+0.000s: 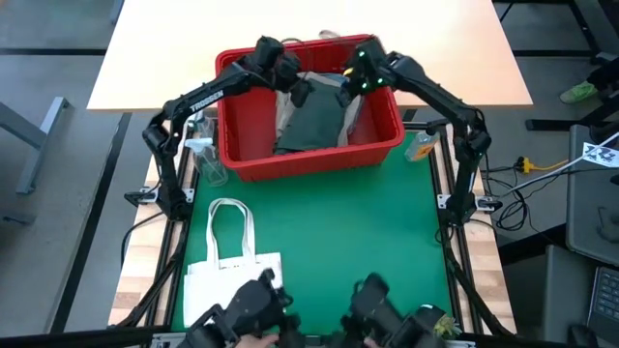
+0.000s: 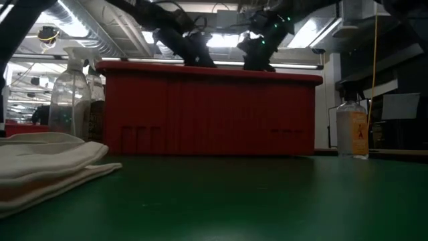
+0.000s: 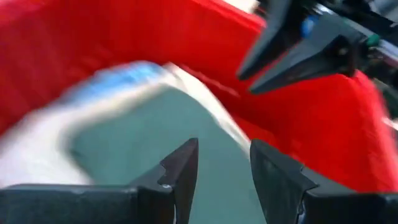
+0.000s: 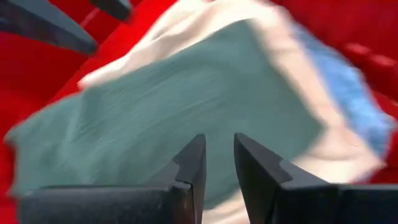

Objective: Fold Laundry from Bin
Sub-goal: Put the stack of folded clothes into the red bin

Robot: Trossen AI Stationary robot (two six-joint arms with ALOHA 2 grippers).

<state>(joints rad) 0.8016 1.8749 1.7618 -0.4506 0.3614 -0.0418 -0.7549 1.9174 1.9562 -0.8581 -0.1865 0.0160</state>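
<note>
The red bin (image 1: 309, 162) stands at the far end of the green mat and fills the low view (image 2: 207, 110). Laundry lies in it: a dark green garment (image 1: 314, 121) on top, beige cloth (image 1: 286, 108) beside it, and white and blue-striped cloth (image 4: 348, 106) at its edges. My left gripper (image 1: 300, 92) (image 3: 224, 146) hangs open above the green garment (image 3: 155, 143), nothing between its fingers. My right gripper (image 1: 346, 92) (image 4: 219, 140) hovers beside it over the same garment (image 4: 186, 93), its fingers a narrow gap apart and empty.
A white tote bag (image 1: 232, 275) lies flat on the mat's near left. A clear spray bottle (image 1: 208, 155) stands left of the bin, and a small bottle with an orange label (image 1: 423, 145) stands to its right. Dark devices (image 1: 319, 314) sit at the near edge.
</note>
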